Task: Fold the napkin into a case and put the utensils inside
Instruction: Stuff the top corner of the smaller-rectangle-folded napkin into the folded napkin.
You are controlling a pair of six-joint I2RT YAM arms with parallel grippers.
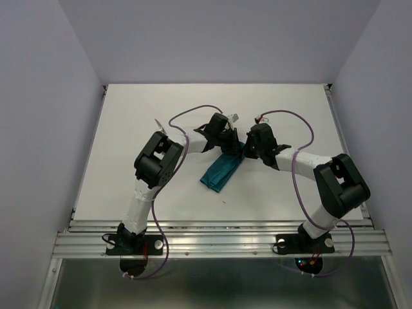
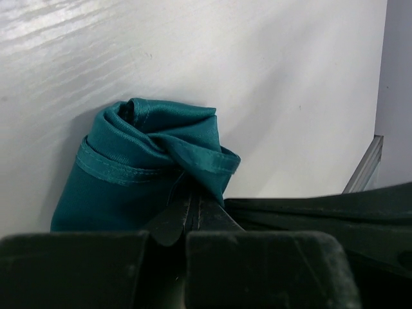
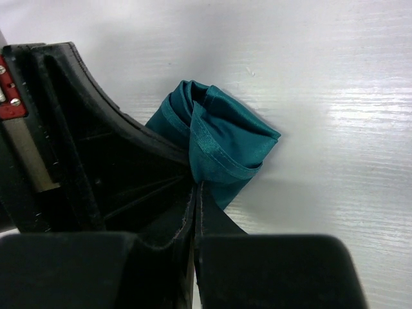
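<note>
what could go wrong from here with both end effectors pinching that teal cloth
1. The left end effector and the right end effector are both shut on the same bunched end of the napkin. An uneven pull could open the folds.
2. Each seems to pinch only a thin edge of cloth, so it may slip free.
3. In the top view the two wrists sit very close together and could bump.

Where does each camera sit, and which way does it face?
Top external: above, behind the bases, looking down at the table; both arms show.
Left wrist: on its arm, facing along the left gripper, shut on the napkin.
Right wrist: likewise, along the right gripper, shut on the napkin.
Shared: the napkin, in all three.
</note>
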